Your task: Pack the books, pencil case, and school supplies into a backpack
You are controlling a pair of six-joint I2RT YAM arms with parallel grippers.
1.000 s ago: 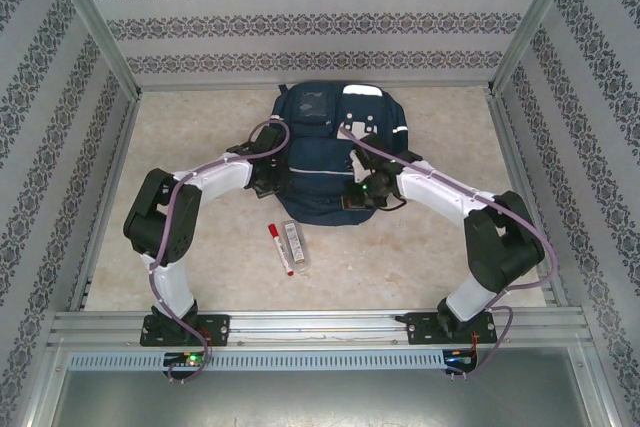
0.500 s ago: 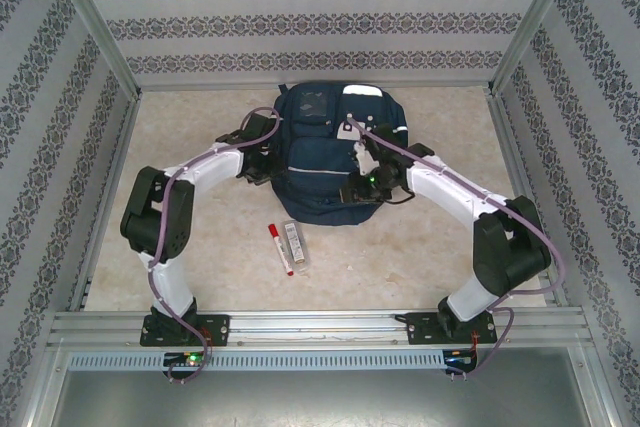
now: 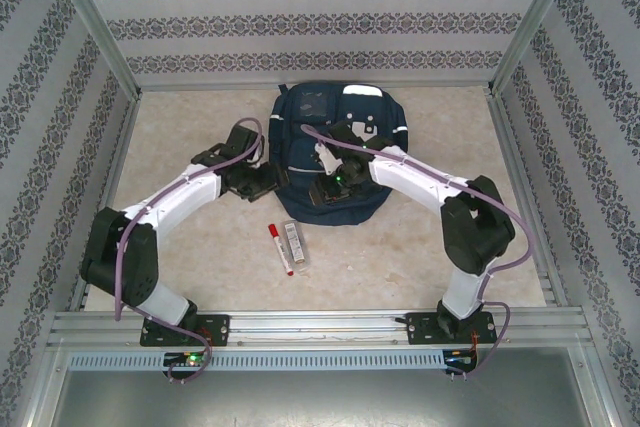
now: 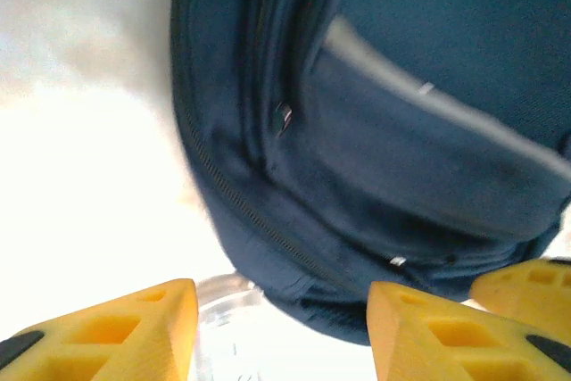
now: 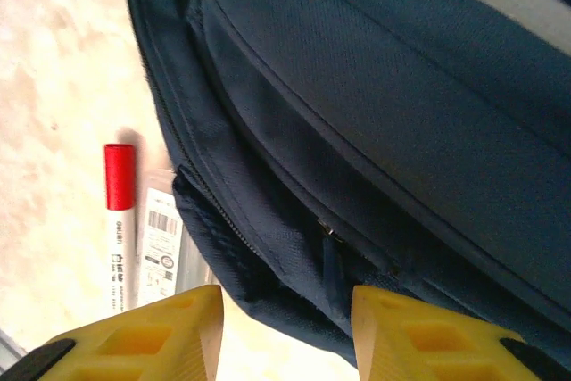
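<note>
From above, the backpack (image 3: 335,137) lies at the far middle of the table (image 3: 430,247), with the left gripper (image 3: 262,181) at its left edge and the right gripper (image 3: 325,189) over its near end. The marker (image 3: 280,249) and pencil case (image 3: 294,245) lie side by side just in front of it. In the left wrist view the yellow fingers (image 4: 116,332) stand parted and empty before the backpack's zipped edge. In the right wrist view the jaws are likewise apart, gripping nothing, above the backpack's rim beside the marker and pencil case.
</note>
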